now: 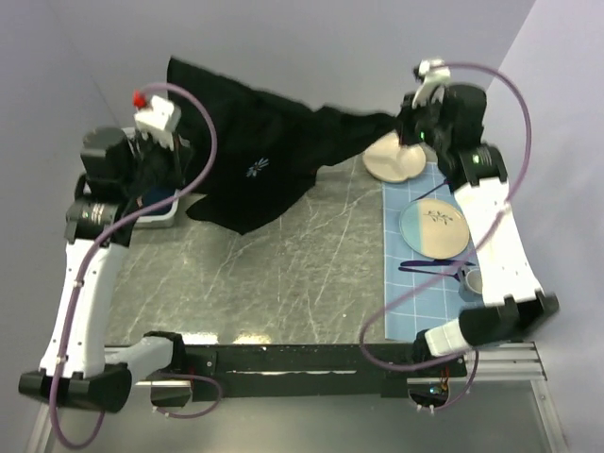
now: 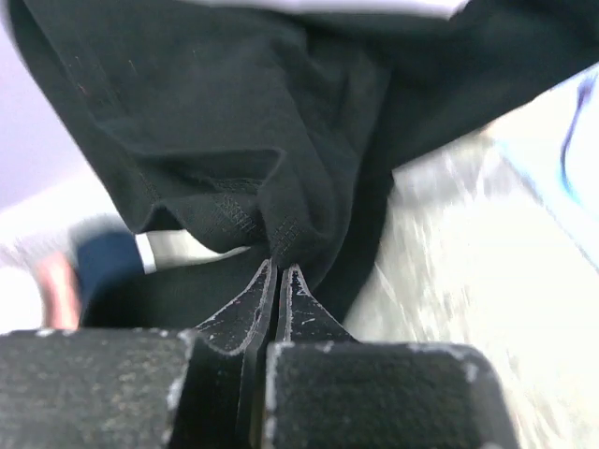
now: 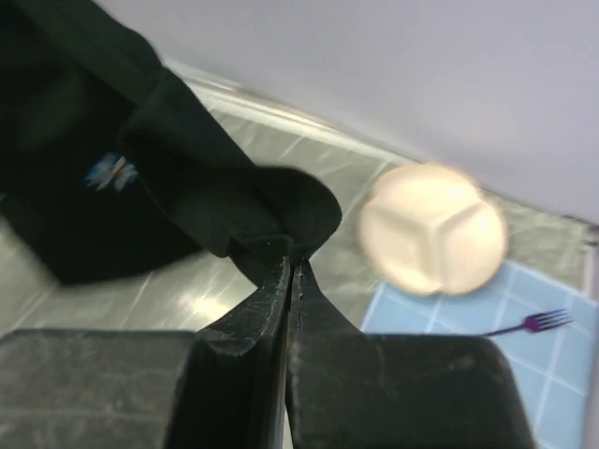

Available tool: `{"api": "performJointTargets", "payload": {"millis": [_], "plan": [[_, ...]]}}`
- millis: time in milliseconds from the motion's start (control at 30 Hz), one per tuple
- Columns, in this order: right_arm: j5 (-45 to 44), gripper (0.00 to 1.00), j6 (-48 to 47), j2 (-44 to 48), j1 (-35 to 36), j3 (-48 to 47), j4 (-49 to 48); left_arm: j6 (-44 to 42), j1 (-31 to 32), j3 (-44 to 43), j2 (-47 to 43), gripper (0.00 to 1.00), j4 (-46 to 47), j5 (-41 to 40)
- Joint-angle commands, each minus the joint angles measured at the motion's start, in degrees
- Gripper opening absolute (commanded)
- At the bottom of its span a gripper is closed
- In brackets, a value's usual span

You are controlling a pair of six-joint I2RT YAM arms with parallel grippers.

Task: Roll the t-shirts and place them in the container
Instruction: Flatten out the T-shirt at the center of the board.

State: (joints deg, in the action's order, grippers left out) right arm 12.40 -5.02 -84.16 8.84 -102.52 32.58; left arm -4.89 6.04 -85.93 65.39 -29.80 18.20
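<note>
- Grey marbled table top (image 1: 311, 274) under plain lilac walls; blue mat (image 1: 415, 311) on the right side, carrying a round plate (image 1: 434, 228) and a purple fork (image 1: 429, 266); beige divided plate (image 1: 394, 159) at the mat's far edge.
- Black t-shirt (image 1: 255, 160): strung between both arms over the far half of the table, sagging in the middle. Lowest corner hangs left of centre; contact with the table not clear. Flower print (image 1: 256, 170) faces up.
- Left gripper (image 2: 281, 271): pinched tight on a stitched hem edge at the shirt's left end, cloth gathered into small pleats at the tips.
- Right gripper (image 3: 290, 248): closed fully on a bunched fold at the shirt's right end, above and just beside the divided plate.
- Handling, as judged: light, limp, no stiffness at all; drapes, folds on itself and wrinkles wherever unsupported. Not fragile. Knit cloth, so not slippery in the pads, yet a thin pinch likely to creep out under a hard pull.
- Where to hold, as judged: hems and seams, since doubled stitched cloth gives more to bite. Two corners of one edge, spread well apart, to lay it flat before any rolling.
- Risk: right end close to the divided plate; a low sweep could drag it.
</note>
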Motion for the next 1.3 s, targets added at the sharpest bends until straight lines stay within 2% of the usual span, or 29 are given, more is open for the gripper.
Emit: {"api": "performJointTargets", "payload": {"millis": [0, 67, 100, 133, 167, 200, 300, 333, 367, 400, 467, 600, 700, 800, 833, 900, 1067, 1267], "plan": [[6.04, 0.0, -0.78, 8.3, 0.91, 11.36, -2.44, -0.74, -0.07, 10.77, 0.45, 0.1, -16.21, 3.67], [6.05, 0.0, -1.57, 9.1, 1.26, 15.85, -0.25, 0.22, -0.07, 11.83, 1.93, 0.15, -20.45, 7.54], [6.05, 0.0, -2.36, 8.93, 1.18, 17.16, 0.72, 1.1, -0.07, 12.19, 4.46, 0.32, -24.65, 8.51], [6.05, 0.0, -3.06, 8.66, 1.09, 17.87, 1.78, 2.32, -0.07, 12.54, 5.97, 0.39, -26.87, 10.35], [5.36, 0.0, -3.68, 8.05, 1.18, 18.84, 2.83, 2.34, 0.02, 12.54, 7.64, 0.52, -29.85, 11.33], [4.65, 0.0, -4.29, 7.79, 1.09, 20.41, 3.1, 2.34, -0.07, 12.8, 9.83, 0.53, -31.01, 12.81], [3.24, 0.0, -5.87, 7.7, 1.18, 23.58, 2.84, 2.25, -0.07, 10.44, 9.5, 0.61, -28.57, 10.29], [1.67, 0.0, -5.88, 7.87, 1.09, 24.38, 2.49, 3.12, -0.15, 8.43, 9.41, 0.65, -24.82, 8.8], [1.14, 0.0, -5.8, 8.31, 1.09, 25.17, 1.71, 3.39, -0.07, 7.45, 9.76, 0.74, -23.21, 5.22], [0.78, 0.0, -6.14, 8.48, 1.09, 26.05, 1.61, 3.56, -0.07, 6.4, 11.5, 0.76, -21.63, 3.79], [0.87, 0.0, -6.15, 8.75, 1.09, 26.75, 1.44, 3.56, 0.02, 2.62, 14.84, 0.77, -19.69, 1.07], [2.54, 0.0, -4.31, 8.66, 1.0, 27.37, 0.65, 4.53, -0.07, -3.62, 27.91, 0.74, -19.34, -2.28], [3.06, 0.0, -3.25, 7.96, 1.09, 26.85, -0.32, 9.45, 0.02, -6.26, 35.04, 0.75, -12.6, -4.39], [4.03, 0.0, -3.07, 6.38, 0.92, 25.01, 0.29, 12.79, -0.07, -12.84, 43.99, 0.75, -10.54, -9.49], [4.21, 0.0, -3.16, 5.94, 1.0, 24.57, 0.55, 12.97, -0.07, -17.99, 46.47, 0.75, -11.32, -11.23], [4.38, 0.0, -3.16, 4.8, 1.09, 23.51, 0.99, 12.88, -0.07, -20.76, 51.22, 0.75, -10.9, -12.91], [5.0, 0.0, -2.72, 3.39, 1.0, 22.8, 0.82, 13.41, -0.42, -27.7, 58.53, 0.74, -9.84, -13.18], [4.82, 0.0, -2.81, 2.77, 1.0, 23.42, 1.09, 13.32, -0.51, -30.52, 63.2, 0.7, -9.22, -12.75]]}}
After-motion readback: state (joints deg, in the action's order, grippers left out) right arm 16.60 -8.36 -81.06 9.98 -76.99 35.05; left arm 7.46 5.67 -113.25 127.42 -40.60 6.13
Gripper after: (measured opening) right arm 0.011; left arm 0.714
